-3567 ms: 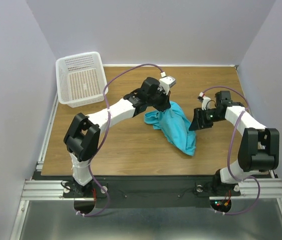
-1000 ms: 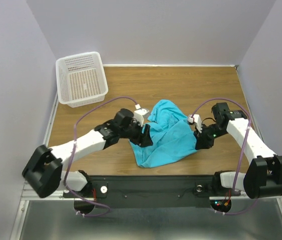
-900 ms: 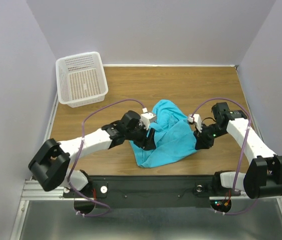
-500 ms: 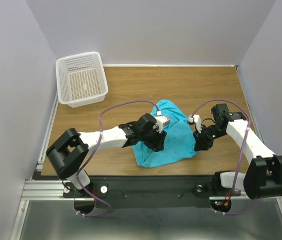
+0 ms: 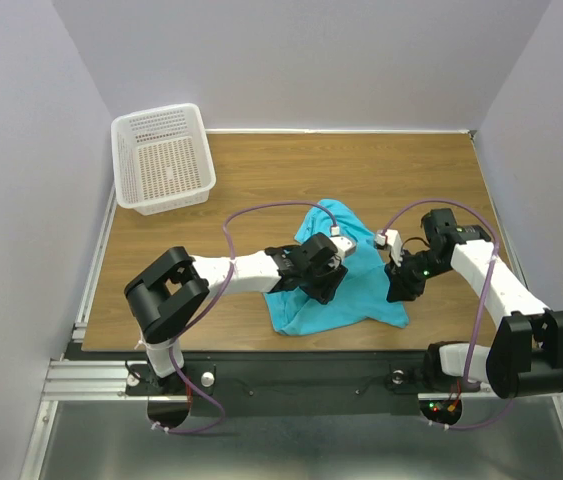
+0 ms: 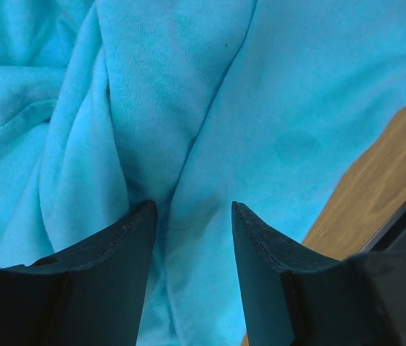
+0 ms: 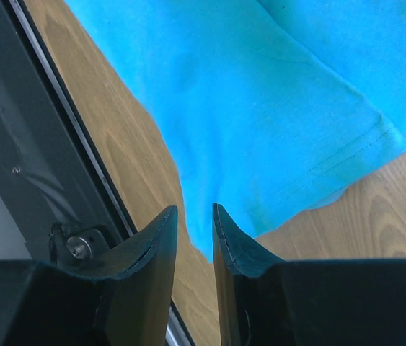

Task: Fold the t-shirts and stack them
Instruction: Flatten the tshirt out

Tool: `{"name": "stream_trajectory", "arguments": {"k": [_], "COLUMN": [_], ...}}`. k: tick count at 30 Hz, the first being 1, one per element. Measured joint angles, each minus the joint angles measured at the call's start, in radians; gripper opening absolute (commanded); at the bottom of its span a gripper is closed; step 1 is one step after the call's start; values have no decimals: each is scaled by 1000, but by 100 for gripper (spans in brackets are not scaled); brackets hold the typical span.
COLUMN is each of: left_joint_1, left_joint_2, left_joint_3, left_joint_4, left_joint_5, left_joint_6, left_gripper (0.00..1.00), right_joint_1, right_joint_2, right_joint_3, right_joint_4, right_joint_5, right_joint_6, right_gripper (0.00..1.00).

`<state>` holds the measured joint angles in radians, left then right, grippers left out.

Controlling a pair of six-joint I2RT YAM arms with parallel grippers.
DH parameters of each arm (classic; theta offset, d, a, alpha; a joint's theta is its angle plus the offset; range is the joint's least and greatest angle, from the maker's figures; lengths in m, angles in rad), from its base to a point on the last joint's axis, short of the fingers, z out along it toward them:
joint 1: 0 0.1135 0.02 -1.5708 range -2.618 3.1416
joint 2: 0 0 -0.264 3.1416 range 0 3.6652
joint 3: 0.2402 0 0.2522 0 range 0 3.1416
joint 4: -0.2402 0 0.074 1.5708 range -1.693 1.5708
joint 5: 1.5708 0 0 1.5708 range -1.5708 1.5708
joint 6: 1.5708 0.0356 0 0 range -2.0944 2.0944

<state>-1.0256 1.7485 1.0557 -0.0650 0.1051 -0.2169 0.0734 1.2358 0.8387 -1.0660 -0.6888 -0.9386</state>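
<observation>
A single turquoise t-shirt (image 5: 351, 300) lies crumpled and partly spread on the wooden table near its front edge. My left gripper (image 5: 326, 283) hovers low over the shirt's middle. In the left wrist view it (image 6: 192, 209) stands open, with rumpled folds of the t-shirt (image 6: 296, 108) below and nothing pinched. My right gripper (image 5: 398, 290) is at the shirt's right front corner. In the right wrist view it (image 7: 193, 209) is open by a narrow gap, and a hemmed corner of the t-shirt (image 7: 275, 108) lies flat on the wood under the gap.
A white mesh basket (image 5: 166, 200) stands at the back left of the table. The table's black front rail (image 7: 15, 144) runs close beside the right gripper. Bare wood (image 6: 383, 166) shows just right of the left gripper.
My left arm has swept to the right over the shirt, jaws narrowing a little. The right gripper has opened slightly and let the shirt's corner lie on the table.
</observation>
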Motion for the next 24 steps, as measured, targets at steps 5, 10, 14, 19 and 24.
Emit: {"name": "stream_trajectory", "arguments": {"k": [5,10,14,19,24], "left_joint_1": [-17,-25,-33,-42,-45], "left_joint_2": [20,44,48,36,-118], "left_joint_3": [14,20,32,56,57], "left_joint_4": [-29,-61,-78,-113,-158], "left_joint_5": [-36,-66,-84,-114,-150], "left_joint_6": [9,18,20,27,40], "left_gripper": [51,36,13,0,0], "right_joint_1": [0,0,0,0,0], "right_joint_2": [-2,-7,-7,-14,-32], "right_joint_3": [-7,-7,-7,-6,33], "right_joint_4": [2,2,3,5,34], "right_joint_5": [0,0,0,5,63], "right_joint_6": [1,3,6,23,102], "right_gripper": [32,32,32,33,39]}}
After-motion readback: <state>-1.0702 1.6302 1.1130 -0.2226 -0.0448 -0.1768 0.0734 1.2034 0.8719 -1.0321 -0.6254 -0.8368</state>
